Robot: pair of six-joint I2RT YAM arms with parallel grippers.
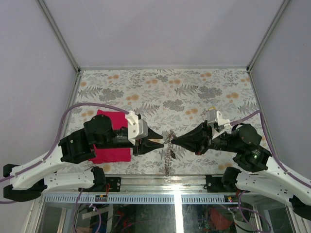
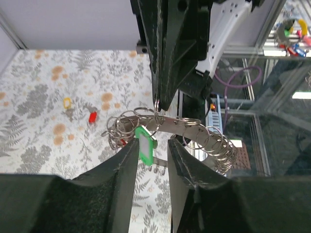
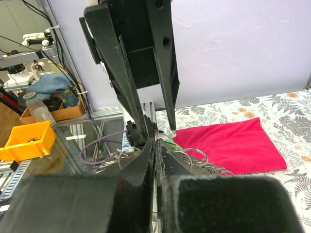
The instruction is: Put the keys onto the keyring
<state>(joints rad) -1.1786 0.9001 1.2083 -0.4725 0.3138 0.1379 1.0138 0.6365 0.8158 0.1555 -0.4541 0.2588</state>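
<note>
My right end effector [image 1: 175, 139] is clamped shut on the keyring [image 2: 216, 145], a long thin silver metal chain of small linked rings. It holds the chain up between the two arms, above the floral-patterned surface [image 1: 194, 92]. In the top view the loose end of the chain trails toward 6 o'clock. In the left wrist view the pinched stretch runs crosswise, roughly 9 to 3 o'clock.

My left end effector [image 1: 156, 140] faces it from 9 o'clock, nearly tip to tip with the right, and its jaws stand parted. A green-headed key [image 2: 145, 149], small and metal with a flat plastic head, sits in that gap, just under the rings and close against one finger. I cannot tell whether it is threaded onto a ring or only resting there. The left arm is the nearer one, so I judge any correction falls to it, moving across the chain's long axis.

A yellow-headed key [image 2: 67, 102] and a red-headed key [image 2: 92, 116] lie on the surface at about 10 o'clock from the green one, well apart from both end effectors. A magenta cloth [image 1: 114, 148] lies under the left arm.
</note>
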